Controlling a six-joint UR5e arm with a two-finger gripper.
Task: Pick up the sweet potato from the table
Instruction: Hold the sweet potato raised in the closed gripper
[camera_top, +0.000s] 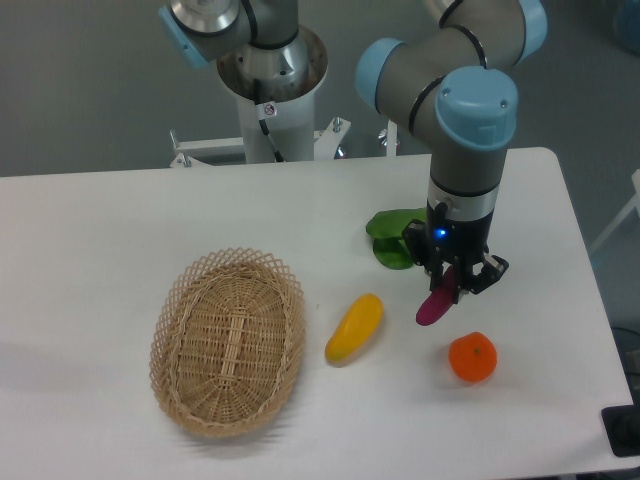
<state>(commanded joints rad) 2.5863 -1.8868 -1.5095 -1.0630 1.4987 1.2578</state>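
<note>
The sweet potato (435, 307) is a small slender magenta tuber, tilted, with its upper end between my gripper's fingers. My gripper (452, 284) points straight down over the right part of the white table (120, 220) and is shut on the tuber's upper end. The lower tip of the tuber hangs well above the tabletop.
A yellow-orange oblong fruit (354, 328) lies left of the tuber. A round orange (472, 357) sits just below right of it. A green object (392, 236) lies behind the gripper. A wicker basket (228, 340) stands at the front left.
</note>
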